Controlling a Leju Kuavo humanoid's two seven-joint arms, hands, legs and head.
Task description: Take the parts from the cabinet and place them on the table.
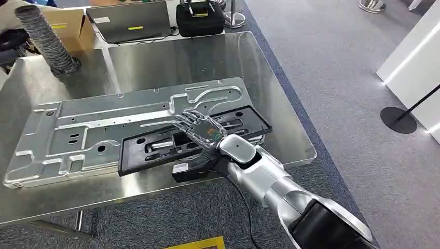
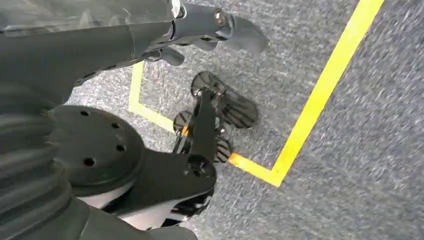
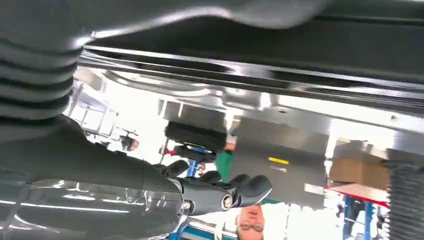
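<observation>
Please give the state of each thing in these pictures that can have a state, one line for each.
Black plastic frame part: lying flat on the table, partly over the plate.
Large silver stamped metal plate: flat on the steel table.
Right hand: fingers spread, just above the frame.
Left hand: hanging above the floor, holding nothing.

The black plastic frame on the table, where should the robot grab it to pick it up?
Probably the long near edge of the black frame, reached from the robot's side. It lies flat, partly on the silver metal plate, and its near edge sits over bare table. The right hand hovers over it there.
</observation>
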